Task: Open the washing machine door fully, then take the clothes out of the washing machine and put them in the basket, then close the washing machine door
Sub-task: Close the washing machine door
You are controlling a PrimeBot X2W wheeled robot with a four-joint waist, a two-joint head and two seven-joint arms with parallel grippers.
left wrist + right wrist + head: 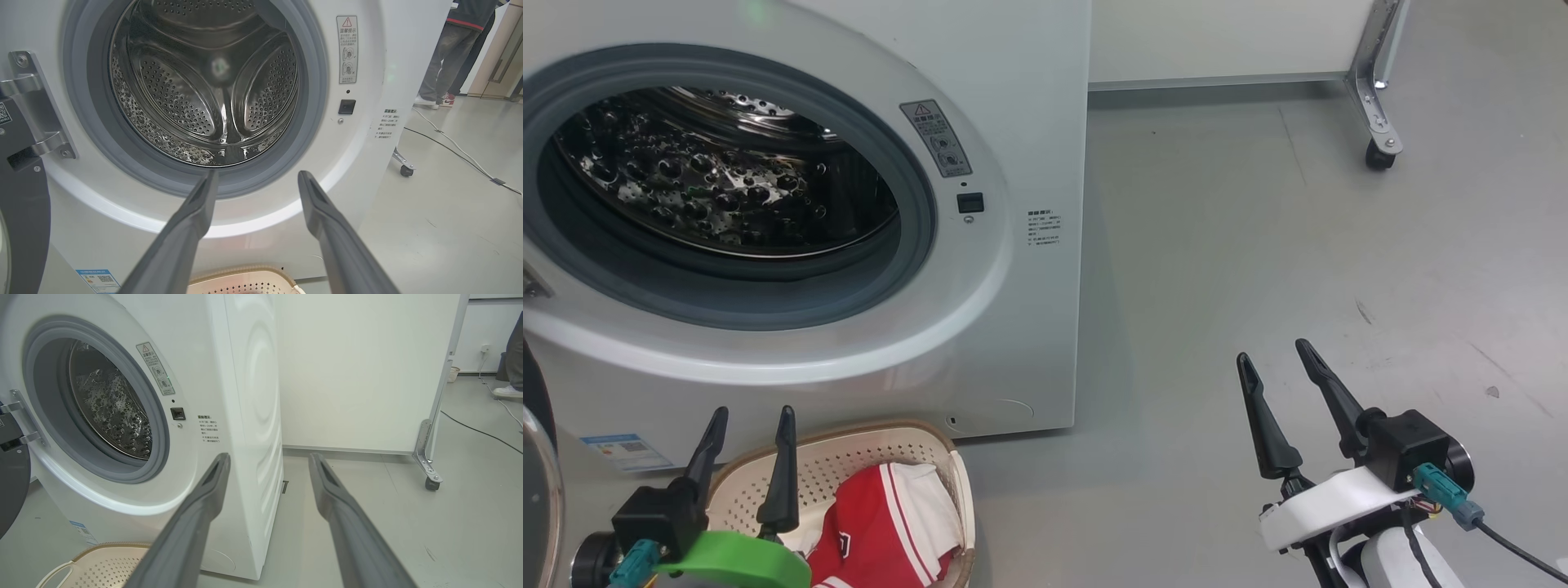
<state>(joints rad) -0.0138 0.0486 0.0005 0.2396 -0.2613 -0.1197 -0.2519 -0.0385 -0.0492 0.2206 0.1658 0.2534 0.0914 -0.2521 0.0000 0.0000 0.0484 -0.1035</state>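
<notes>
The white washing machine (1029, 98) stands with its mouth uncovered, and its steel drum (204, 81) looks bare inside. The washing machine door (20, 204) is swung out to the left on its hinge, and its dark rim also shows at the edge (533, 384). On the floor below the opening sits the cream basket (882, 453), with red and white clothes (882, 523) lying in it. My left gripper (753, 416) hovers open above the basket and points at the drum. My right gripper (1272, 351) is open over bare floor, to the right of the machine.
A white partition on a castor (1379, 155) stands behind and to the right of the machine. A person's legs (449, 53) show in the background, and a cable (449, 151) runs across the grey floor there.
</notes>
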